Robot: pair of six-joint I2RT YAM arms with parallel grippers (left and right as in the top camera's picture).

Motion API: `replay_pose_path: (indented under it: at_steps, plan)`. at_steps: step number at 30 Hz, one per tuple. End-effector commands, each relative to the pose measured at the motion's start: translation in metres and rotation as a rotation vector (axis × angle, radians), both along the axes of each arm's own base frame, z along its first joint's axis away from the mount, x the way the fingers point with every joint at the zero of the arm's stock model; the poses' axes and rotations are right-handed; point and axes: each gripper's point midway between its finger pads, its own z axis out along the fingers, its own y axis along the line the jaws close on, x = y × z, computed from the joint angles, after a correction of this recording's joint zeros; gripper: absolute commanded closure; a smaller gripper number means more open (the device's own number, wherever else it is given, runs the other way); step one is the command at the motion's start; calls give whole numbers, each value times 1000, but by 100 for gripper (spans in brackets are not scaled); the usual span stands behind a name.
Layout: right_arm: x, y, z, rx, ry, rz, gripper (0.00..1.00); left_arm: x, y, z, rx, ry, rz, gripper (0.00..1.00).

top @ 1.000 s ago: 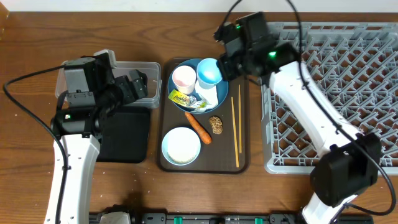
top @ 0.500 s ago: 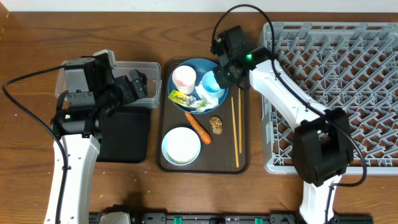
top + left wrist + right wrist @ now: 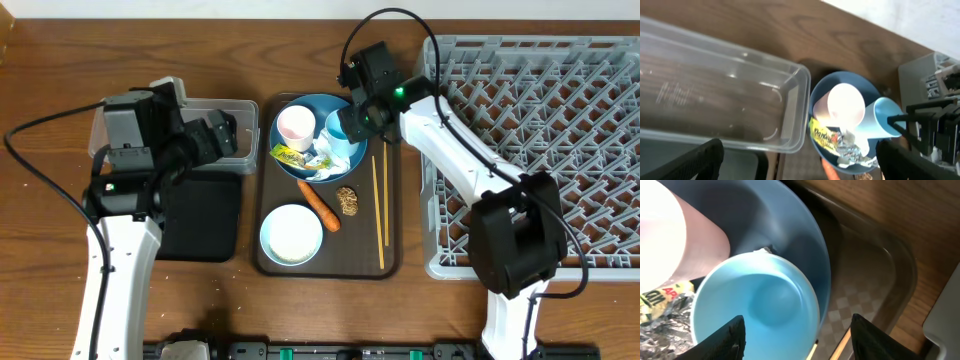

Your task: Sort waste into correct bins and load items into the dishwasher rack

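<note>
In the dark-blue bowl (image 3: 350, 155) lie the light-blue cup (image 3: 338, 128), the pale-pink cup (image 3: 296, 125), a yellow-green wrapper (image 3: 289, 155) and a crumpled napkin (image 3: 325, 163). My right gripper (image 3: 350, 118) is open right over the light-blue cup (image 3: 755, 310). One finger (image 3: 722, 337) is at the cup's left rim and the other is outside its right rim. My left gripper (image 3: 222, 138) hangs open and empty above the clear tub (image 3: 715, 110). Carrot (image 3: 320, 206), brown food piece (image 3: 347, 199), white bowl (image 3: 291, 233) and chopsticks (image 3: 379, 205) lie on the serving tray (image 3: 392, 262).
The grey dishwasher rack (image 3: 560, 130) fills the right side. A black tray (image 3: 205, 215) lies in front of the clear tub (image 3: 232, 110) on the left. The right arm reaches from the lower right across the rack's left edge.
My right gripper has come down from the bowl's far-right rim onto the light-blue cup, and its jaws have opened. The left arm has not moved.
</note>
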Motion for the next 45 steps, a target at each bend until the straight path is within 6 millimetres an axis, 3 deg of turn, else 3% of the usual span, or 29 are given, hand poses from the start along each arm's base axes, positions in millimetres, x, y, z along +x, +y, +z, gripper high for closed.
replay_pose_path:
  at_steps: [1, 5, 9, 14, 19, 30, 45]
  plan:
    - [15, -13, 68, 61, -138, -45, 36, 9, -11, 8, 19, -36, -40, 2]
    - [19, -40, 111, 93, -215, -95, 30, 17, -37, 0, 18, -33, -108, 2]
    - [15, -77, 132, 89, -227, -163, 29, 23, -72, -16, 16, -13, -195, 2]
    - [12, -118, 128, 80, -169, -276, 30, 26, -115, -40, 4, 28, -284, 2]
    - [7, -143, 119, 64, -119, -337, 31, 30, -147, -61, -42, 67, -306, 2]
    - [4, -151, 116, 54, -97, -352, 31, 41, -188, -96, -233, 183, -182, 1]
    - [0, -151, 114, 49, -81, -352, 31, 63, -200, -117, -324, 186, -115, 9]
